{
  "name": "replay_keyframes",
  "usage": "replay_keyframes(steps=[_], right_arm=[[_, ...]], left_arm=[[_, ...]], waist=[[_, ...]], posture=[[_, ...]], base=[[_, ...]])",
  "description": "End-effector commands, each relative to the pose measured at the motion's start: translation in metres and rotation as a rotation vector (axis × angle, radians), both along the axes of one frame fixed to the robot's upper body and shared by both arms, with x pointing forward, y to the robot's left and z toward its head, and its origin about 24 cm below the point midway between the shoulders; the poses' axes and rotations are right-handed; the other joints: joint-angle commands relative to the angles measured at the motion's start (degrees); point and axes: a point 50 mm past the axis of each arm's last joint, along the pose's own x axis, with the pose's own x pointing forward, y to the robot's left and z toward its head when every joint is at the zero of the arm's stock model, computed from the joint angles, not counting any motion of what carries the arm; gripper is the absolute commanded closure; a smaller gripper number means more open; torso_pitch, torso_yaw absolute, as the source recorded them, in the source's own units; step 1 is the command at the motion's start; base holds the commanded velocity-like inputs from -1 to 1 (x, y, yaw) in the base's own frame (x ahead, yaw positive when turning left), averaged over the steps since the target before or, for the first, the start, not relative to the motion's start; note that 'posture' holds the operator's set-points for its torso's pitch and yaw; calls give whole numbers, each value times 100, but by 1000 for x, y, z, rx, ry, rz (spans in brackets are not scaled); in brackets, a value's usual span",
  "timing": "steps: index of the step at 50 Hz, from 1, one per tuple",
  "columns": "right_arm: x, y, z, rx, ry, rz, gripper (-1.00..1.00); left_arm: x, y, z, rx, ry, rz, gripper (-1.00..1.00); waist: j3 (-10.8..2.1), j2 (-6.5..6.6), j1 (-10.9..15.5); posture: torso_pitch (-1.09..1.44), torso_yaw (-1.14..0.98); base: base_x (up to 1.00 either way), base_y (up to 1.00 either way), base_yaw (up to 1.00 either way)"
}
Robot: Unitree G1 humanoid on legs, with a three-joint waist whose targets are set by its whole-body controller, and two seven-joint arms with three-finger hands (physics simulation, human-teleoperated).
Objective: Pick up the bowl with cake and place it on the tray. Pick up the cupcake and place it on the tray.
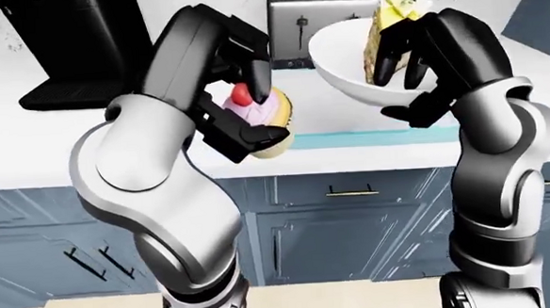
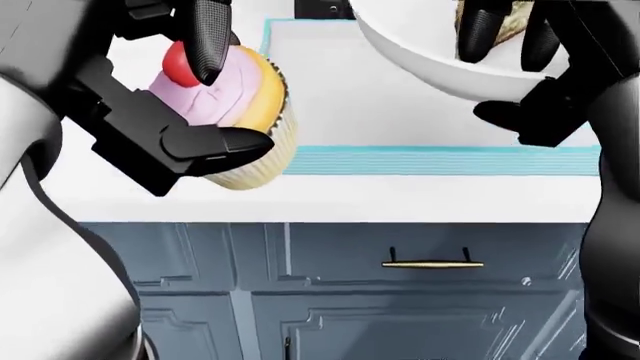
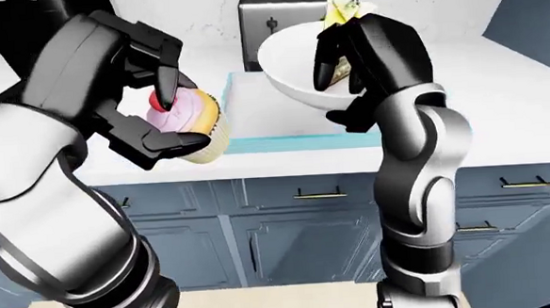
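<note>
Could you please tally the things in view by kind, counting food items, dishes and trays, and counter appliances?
Food items: 2, the cupcake and cake
Dishes and trays: 2, the bowl and tray
Counter appliances: 2, the toaster and coffee machine
Total: 6

left hand (image 3: 164, 117) grips cupcake (image 3: 190, 123) | right hand (image 3: 364, 54) holds bowl (image 3: 294, 71) above tray (image 3: 288, 128)

no readable text, no labels, no brands, no numbers
</note>
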Motion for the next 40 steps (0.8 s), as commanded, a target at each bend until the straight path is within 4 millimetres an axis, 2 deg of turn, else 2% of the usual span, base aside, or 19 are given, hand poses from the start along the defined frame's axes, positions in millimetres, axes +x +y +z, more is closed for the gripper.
replay_keyframes(steps=[1,3,4,5,6,7,9,13,15,16,18,22,30,31,32,33,34,36,40], right_arm=[[-7,0,16,-3,-99,-17,100],[-8,-1,17,-3,-99,-17,100],[-8,-1,17,-3,-98,-17,100],[-8,-1,17,-3,-98,-17,100],[-9,0,18,-4,-102,-17,100],[-9,0,18,-10,-109,-21,100],[-9,1,17,-15,-107,-17,100],[-8,2,16,-12,-98,-14,100],[-7,2,15,-9,-91,-16,100],[-6,2,15,-5,-90,-16,100],[-7,1,15,-3,-89,-15,100],[-6,1,14,-2,-88,-15,100],[-8,1,15,-2,-92,-13,100],[-8,1,16,-1,-95,-11,100],[-10,2,17,-6,-103,-9,100],[-10,2,17,-6,-103,-8,100],[-10,2,16,-7,-103,-7,100],[-10,2,16,-8,-104,-6,100],[-10,3,16,-8,-110,0,100]], left_arm=[[-3,3,8,-4,-38,20,100],[-4,3,9,-2,-39,18,100],[-4,3,9,-1,-40,18,100],[-4,3,10,-1,-40,17,100],[-5,3,10,0,-41,17,100],[-5,2,10,1,-41,17,100],[-5,3,9,3,-40,17,100],[-6,4,9,2,-40,18,100],[-5,4,9,2,-40,18,100],[-5,4,9,1,-40,17,100],[-6,4,9,1,-40,16,100],[-7,3,10,3,-40,14,100],[-7,3,12,8,-44,13,100],[-8,3,12,8,-44,13,100],[-8,3,12,8,-44,13,100],[-8,3,12,9,-44,13,100],[-8,3,12,8,-44,14,100],[-9,3,13,10,-44,13,100],[-9,5,14,11,-45,17,100]], waist=[[-76,-71,35],[-63,118,23],[-56,306,18],[-84,337,-1],[-40,302,112],[99,282,126],[-6,170,33],[85,-15,49],[-114,-19,60],[-146,118,39],[-123,254,44],[-102,238,94],[-64,-31,173],[-93,-151,192],[-64,-551,257],[-2,-1015,96],[179,-728,176],[84,-704,124],[88,-591,111]], posture=[[0,0],[0,0],[0,0],[0,0],[0,0],[0,0],[0,0],[0,0],[0,0],[0,0],[0,0],[0,0],[0,0],[0,0],[0,0],[0,0],[0,0],[0,0],[0,0]], base=[[0,0,-89],[0,0,-89],[0,0,-89],[0,0,-88],[0,0,-52],[0,0,0],[0,0,0],[0,0,0],[0,-31,0],[0,-87,0],[0,-93,0],[0,-93,0],[0,-91,0],[0,-48,0],[0,0,0],[0,0,0],[0,0,0],[0,0,0],[0,0,0]])
